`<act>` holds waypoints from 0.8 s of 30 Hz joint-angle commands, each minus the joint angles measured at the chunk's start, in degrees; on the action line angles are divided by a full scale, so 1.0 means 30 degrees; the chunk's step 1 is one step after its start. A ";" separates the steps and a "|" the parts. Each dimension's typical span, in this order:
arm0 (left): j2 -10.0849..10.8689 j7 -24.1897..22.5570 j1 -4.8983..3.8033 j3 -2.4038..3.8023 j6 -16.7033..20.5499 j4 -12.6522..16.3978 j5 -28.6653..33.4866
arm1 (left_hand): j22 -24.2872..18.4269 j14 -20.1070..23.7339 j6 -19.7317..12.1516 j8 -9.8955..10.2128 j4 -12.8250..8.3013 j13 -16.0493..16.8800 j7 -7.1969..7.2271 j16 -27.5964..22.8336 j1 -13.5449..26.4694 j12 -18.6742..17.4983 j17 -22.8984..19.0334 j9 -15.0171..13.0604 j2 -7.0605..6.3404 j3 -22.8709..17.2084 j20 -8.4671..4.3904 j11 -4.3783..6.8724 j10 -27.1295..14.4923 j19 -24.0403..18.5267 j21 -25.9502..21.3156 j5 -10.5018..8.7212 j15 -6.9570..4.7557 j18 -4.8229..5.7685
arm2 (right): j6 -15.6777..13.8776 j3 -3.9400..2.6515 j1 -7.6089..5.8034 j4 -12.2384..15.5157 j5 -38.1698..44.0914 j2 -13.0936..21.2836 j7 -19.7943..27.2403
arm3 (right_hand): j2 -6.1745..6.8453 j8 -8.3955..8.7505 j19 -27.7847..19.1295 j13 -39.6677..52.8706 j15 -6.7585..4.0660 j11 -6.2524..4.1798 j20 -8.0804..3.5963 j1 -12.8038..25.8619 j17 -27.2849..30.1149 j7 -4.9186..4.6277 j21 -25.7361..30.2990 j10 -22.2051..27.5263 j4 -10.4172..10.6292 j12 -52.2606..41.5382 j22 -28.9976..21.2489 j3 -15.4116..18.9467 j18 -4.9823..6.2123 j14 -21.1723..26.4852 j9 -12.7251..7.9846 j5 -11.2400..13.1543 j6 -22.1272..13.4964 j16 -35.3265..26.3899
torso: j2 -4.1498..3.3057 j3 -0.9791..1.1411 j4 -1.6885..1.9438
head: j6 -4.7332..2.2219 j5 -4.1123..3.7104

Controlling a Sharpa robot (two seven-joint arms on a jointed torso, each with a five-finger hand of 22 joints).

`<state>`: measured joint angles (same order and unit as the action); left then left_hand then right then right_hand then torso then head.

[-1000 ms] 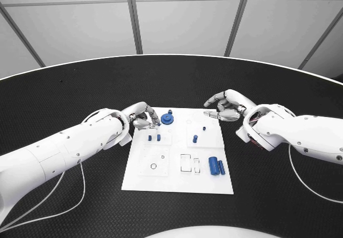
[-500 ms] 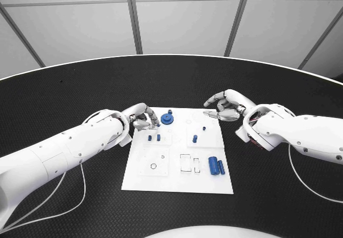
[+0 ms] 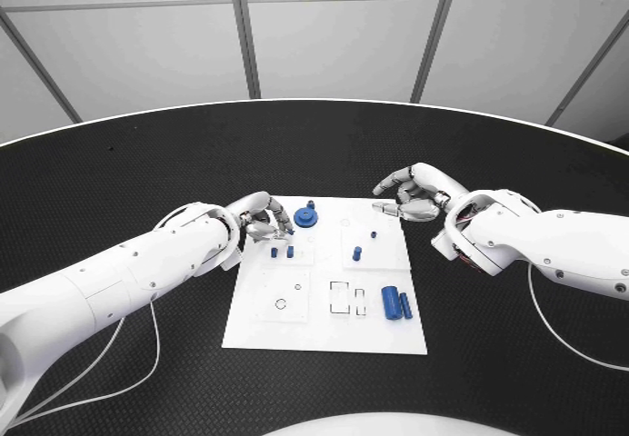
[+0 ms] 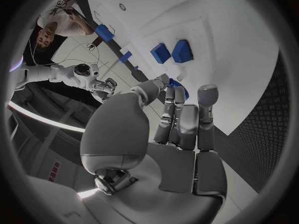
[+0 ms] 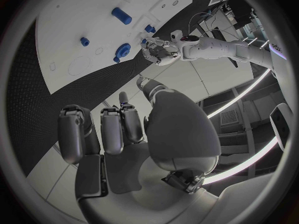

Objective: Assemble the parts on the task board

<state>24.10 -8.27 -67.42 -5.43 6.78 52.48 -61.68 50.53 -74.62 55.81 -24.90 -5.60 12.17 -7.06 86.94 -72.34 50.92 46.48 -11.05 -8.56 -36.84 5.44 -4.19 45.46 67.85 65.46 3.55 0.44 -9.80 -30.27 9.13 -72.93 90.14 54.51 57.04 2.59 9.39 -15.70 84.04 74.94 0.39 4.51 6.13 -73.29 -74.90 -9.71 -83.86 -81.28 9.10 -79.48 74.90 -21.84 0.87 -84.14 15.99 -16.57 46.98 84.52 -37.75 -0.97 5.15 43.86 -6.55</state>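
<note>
We find the task board [image 3: 325,272] lying in the middle of the black table [image 3: 131,173], with most of its blue parts already upon it: a round knobbed part [image 3: 305,216] at the far edge, two small pegs [image 3: 282,252] standing in the left recessed plate, two more pegs [image 3: 364,245] in the right plate, and a cylinder [image 3: 391,302] with a thinner bar [image 3: 406,306] beside it near the front right. Compared with the picture a second ago, we record only a slight change: the left hand [image 3: 260,220] has drawn a little nearer the board's far left corner and lowered toward the left plate, while the blue parts lie where they lay. The right hand [image 3: 414,194] remains where it was, off the board's far right corner, fingers curled loosely inward; we see nothing held in it. In the left wrist view the left hand's fingers [image 4: 181,117] lie close together and point down at the board beside two blue parts [image 4: 171,52]; whether a small piece is pinched at their tips we cannot tell from this view. We judge that the left hand is holding a small blue piece at its fingertips, and that the cylinder and bar remain unseated.
</note>
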 commanded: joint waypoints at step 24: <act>-0.0226 0.0647 0.0074 -0.0004 0.0156 -0.0216 -0.1020 | 0.0067 -0.0231 -0.0054 0.0110 0.0021 -0.0035 -0.0096 0.0123 -0.0240 -0.0074 0.0390 -0.0044 0.0169 -0.0020 0.0031 0.0011 -0.0094 0.0061 0.0001 -0.0083 -0.0043 0.0352 | 0.0023 -0.0001 -0.0002 -0.0017 0.0000 -0.0001 0.0006 | -0.0022 -0.0079 0.0974 0.1535 -0.0142 0.0002 -0.0125 0.0078 -0.1402 0.0026 0.0048 -0.0114 0.0092 -0.0083 0.3191 -0.0185 0.0297 -0.1134 -0.0075 -0.0086 0.0094 -0.0002 | 0.0004 -0.0011 0.0009 | 0.0061 -0.0063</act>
<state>23.43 -6.39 -67.19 -5.44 7.28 51.84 -64.64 50.70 -74.83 55.80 -24.88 -5.60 12.13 -7.06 86.94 -72.57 50.92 47.58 -11.10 -8.33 -36.84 5.44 -4.19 45.46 67.85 65.46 3.55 0.24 -9.80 -30.20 9.12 -72.94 90.09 54.51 57.04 2.60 9.39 -15.70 84.04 74.92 0.39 4.51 6.13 -73.29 -74.94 -9.71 -83.86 -81.28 9.41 -79.48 74.90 -22.16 0.87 -84.15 15.83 -16.57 46.98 84.52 -37.75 -1.00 5.19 44.04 -6.75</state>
